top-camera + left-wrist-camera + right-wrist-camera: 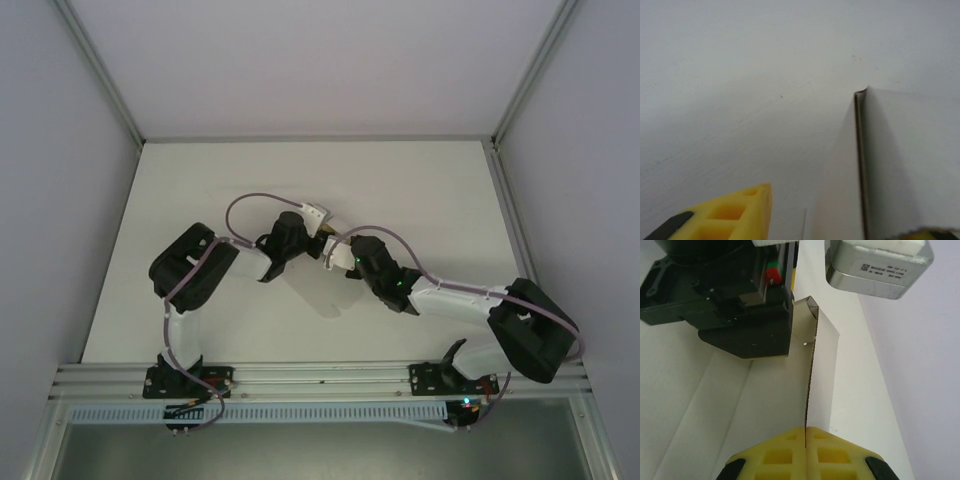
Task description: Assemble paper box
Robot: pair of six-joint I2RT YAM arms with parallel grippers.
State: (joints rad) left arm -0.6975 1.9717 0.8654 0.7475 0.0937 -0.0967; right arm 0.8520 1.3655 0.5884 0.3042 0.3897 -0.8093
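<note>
The black-and-white left arm folds at centre-left, the jaws of its yellow-fingered left gripper standing apart. The matching right arm reaches in from lower right, its right gripper pinched on a thin white card sheet.

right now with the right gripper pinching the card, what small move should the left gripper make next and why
Likely close the left gripper gently on the upright panel of the paper box. Its fingers stand apart with that panel between them, one well clear of it, while the right gripper is shut on the card's thin edge, so the sheet is steadied.
</note>
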